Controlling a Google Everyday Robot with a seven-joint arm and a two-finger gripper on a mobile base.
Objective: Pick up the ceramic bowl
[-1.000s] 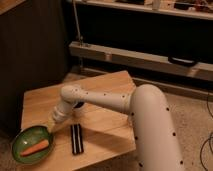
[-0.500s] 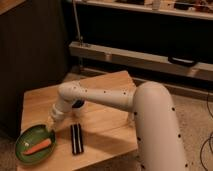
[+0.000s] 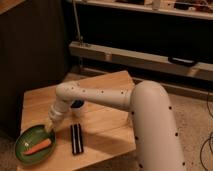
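A: Quick pass. Your ceramic bowl (image 3: 34,145) sits at the near left corner of the wooden table (image 3: 107,131): wide, shallow, glossy green, darker rim, almost a plate. An orange carrot-like piece (image 3: 38,148) lies inside it.

B: And the pincer?

A: The pincer (image 3: 50,128) is down at the bowl's far right rim, at the end of the white, dot-speckled arm (image 3: 100,97), which reaches in from your right. Looks like it's touching or just over the rim, but the view is too murky there to say which. Whether it's wide, narrow or holding the rim, I cannot tell.

B: Why the rim?

A: My guess: a dish that wide and flat gives you nothing else to pinch. Glazed ceramic is slick, so expect it to tilt or slip, and the carrot could roll.

B: Anything else close?

A: A dark flat bar-shaped object (image 3: 76,138) lies just beside the bowl on its right, apart from it. A small cup with a blue inside (image 3: 77,104) is half hidden behind the arm.
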